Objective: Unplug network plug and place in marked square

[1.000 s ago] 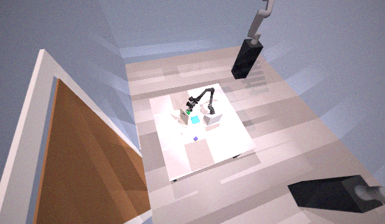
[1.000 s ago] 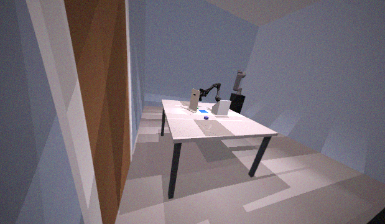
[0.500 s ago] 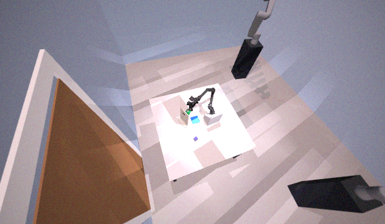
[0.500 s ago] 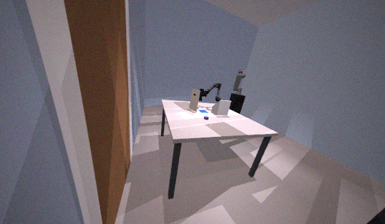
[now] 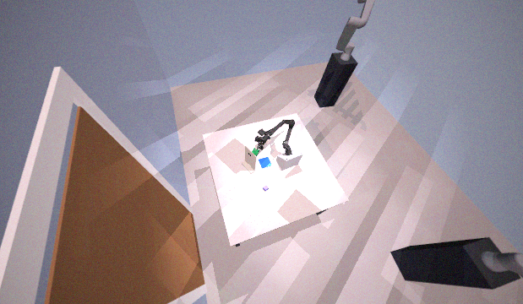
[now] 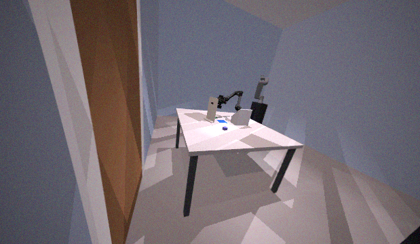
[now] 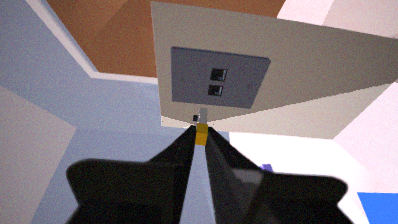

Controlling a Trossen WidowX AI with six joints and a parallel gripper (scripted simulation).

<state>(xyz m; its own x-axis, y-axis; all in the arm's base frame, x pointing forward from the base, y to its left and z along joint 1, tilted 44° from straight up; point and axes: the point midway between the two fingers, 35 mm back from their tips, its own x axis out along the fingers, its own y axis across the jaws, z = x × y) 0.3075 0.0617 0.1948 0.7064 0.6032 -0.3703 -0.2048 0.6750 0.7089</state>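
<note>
My gripper (image 7: 200, 130) (image 5: 259, 148) is shut on the plug (image 7: 201, 137), which shows as a yellow body with a pale grey front between the fingertips in the wrist view. The upright beige panel (image 5: 251, 160) (image 6: 212, 110) (image 7: 310, 60) carries a grey face plate (image 7: 192, 75) with two dark openings, the upper (image 7: 218, 74) and the lower (image 7: 215, 90). Both look empty, and the plug's front lies below the plate in the view, apart from the openings. The blue marked square (image 5: 264, 162) (image 6: 222, 121) (image 7: 380, 209) lies on the table beside the panel. The tab cannot be made out.
A white angular block (image 5: 289, 161) (image 6: 241, 117) stands by the arm's base. A small purple block (image 5: 265, 188) (image 6: 224, 128) (image 7: 266, 167) lies on the table beyond the blue square. A small green thing (image 5: 255, 151) shows beside the panel near the gripper.
</note>
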